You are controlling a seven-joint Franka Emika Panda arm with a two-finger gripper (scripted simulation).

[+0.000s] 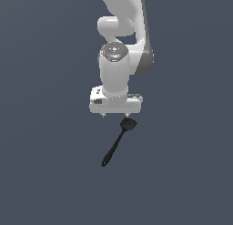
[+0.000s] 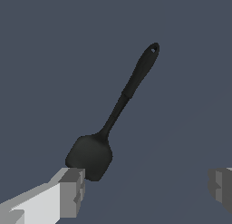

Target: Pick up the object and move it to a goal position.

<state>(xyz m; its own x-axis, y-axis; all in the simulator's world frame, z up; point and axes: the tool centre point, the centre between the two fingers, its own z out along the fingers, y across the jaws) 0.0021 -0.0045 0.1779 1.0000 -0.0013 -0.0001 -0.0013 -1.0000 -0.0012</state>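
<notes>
The object is a slim black spatula lying flat on the dark grey floor, its squarish head just below the white hand and its handle running toward the exterior view's lower left. My gripper points straight down above the head end and is open, with nothing between its fingers. In the wrist view the object shows whole, with a small hole at the handle tip. Its head lies right beside one grey fingertip; the other fingertip is far off to the side. My gripper spans a wide gap of bare floor.
Plain dark grey floor fills both views. The white arm rises behind the hand toward the top of the exterior view. No other objects or goal marker show.
</notes>
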